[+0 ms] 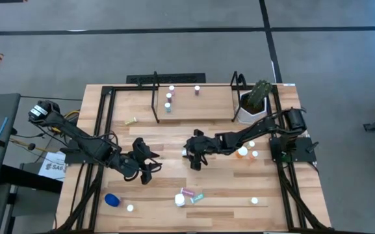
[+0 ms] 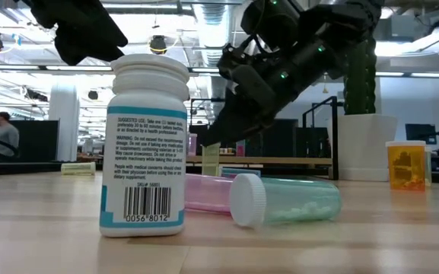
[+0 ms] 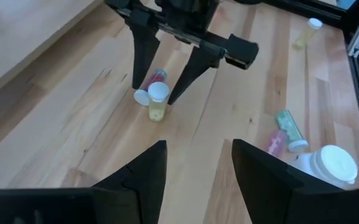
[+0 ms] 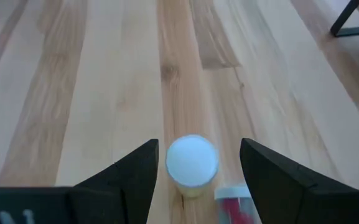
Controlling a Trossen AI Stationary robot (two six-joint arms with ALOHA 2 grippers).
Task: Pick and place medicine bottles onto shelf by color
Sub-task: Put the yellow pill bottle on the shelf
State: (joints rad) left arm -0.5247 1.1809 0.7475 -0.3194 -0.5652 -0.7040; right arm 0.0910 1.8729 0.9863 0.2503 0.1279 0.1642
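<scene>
the left gripper [image 1: 149, 164] is hovering open and empty at mid-table. we are straddling a yellow bottle [image 4: 192, 163] near the table's middle with the right gripper [image 1: 192, 156], fingers spread wide; next we judge closing, then carrying to the shelf [image 1: 206, 104].

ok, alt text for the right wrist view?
Right gripper, jaws open, straddles an upright white-capped yellow bottle on the plank table. A pink bottle lies beside it.

Bottles lie scattered across the table: blue one [image 1: 112, 200] lower left, four upright on the shelf [image 1: 193, 104] at top.
</scene>
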